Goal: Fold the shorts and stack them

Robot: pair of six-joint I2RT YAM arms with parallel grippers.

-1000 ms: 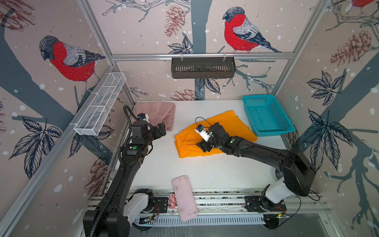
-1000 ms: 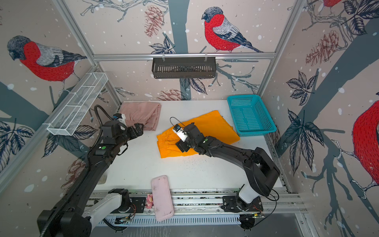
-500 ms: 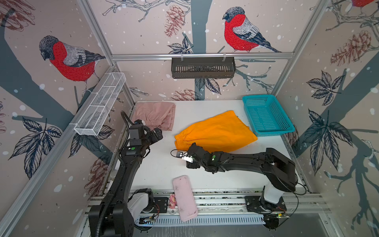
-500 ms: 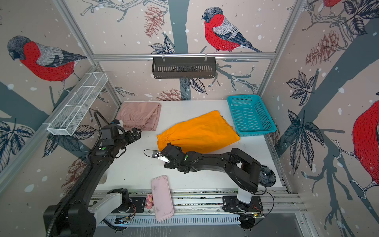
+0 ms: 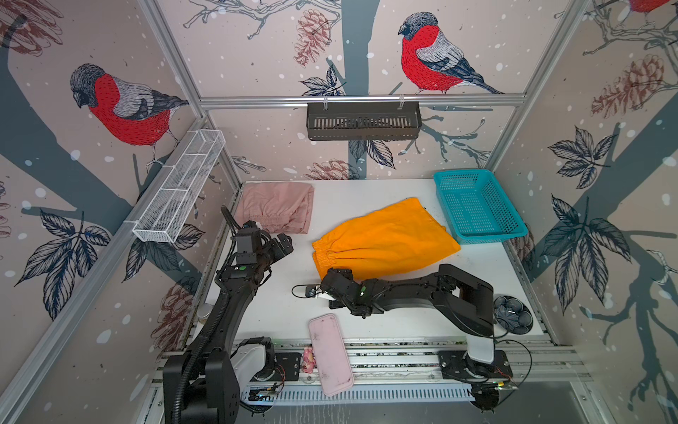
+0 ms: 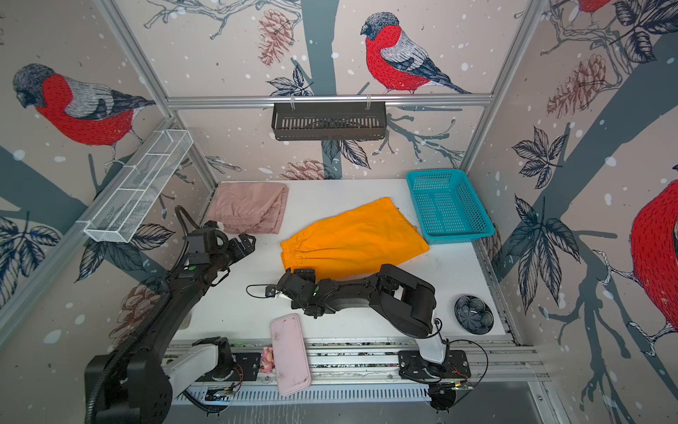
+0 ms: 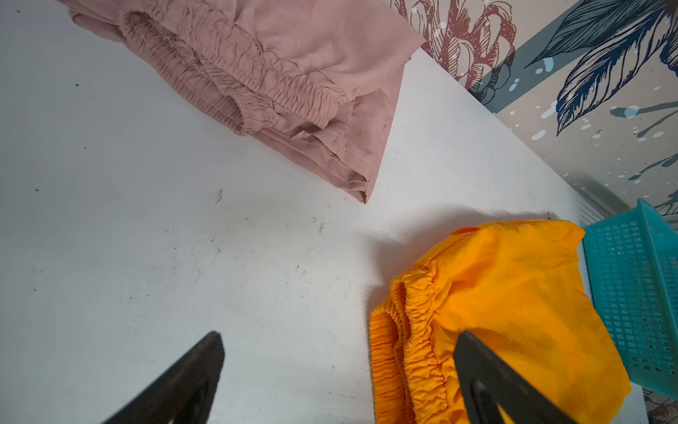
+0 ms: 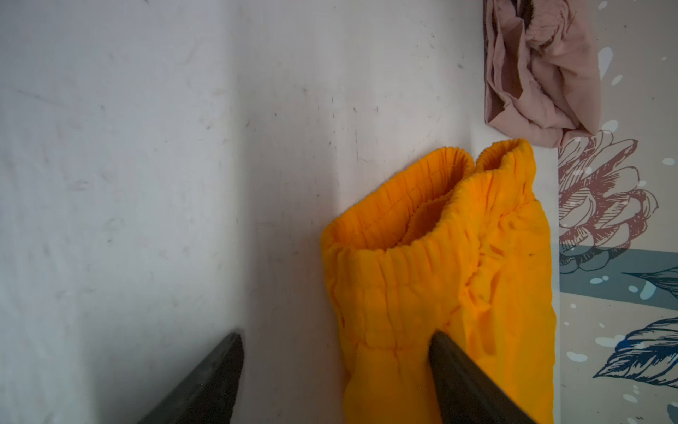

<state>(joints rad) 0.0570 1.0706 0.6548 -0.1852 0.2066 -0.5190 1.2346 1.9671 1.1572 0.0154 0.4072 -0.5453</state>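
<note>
White tabletop (image 5: 367, 191) inside a booth papered with bullfinches: in both top views the dusty pink cloth shorts (image 5: 277, 207) lie folded into a compact bundle at the far left corner. The bright orange cloth shorts (image 5: 385, 238) lie in the middle, well apart from them. The left gripper (image 5: 282, 244) hovers just beside the pink bundle, jaws spread wide and empty. The right gripper (image 5: 335, 273) sits low at the near edge of the orange pair, also spread, with nothing clamped.

The count is two shorts, two grippers, one teal plastic mesh basket (image 5: 491, 236), one rigid pink oblong tray (image 5: 330, 354), one dark round dish (image 5: 511, 314), one white wire shelf (image 5: 179, 191) and one black slotted rack (image 5: 363, 121).

From the left wrist, the left gripper (image 7: 339, 336) frames bare table. The pink shorts (image 7: 293, 73) show a doubled elastic waist and stacked hems.

From the right wrist, the right gripper (image 8: 335, 334) is open, with the orange shorts (image 8: 440, 275) partly in its gap. I cannot tell whether it touches them. Their waistband is doubled over, so they look folded once.

My judgement is that the pink pair is done and the orange pair is partly folded. Perhaps another fold remains, then stacking one pair on the other.
</note>
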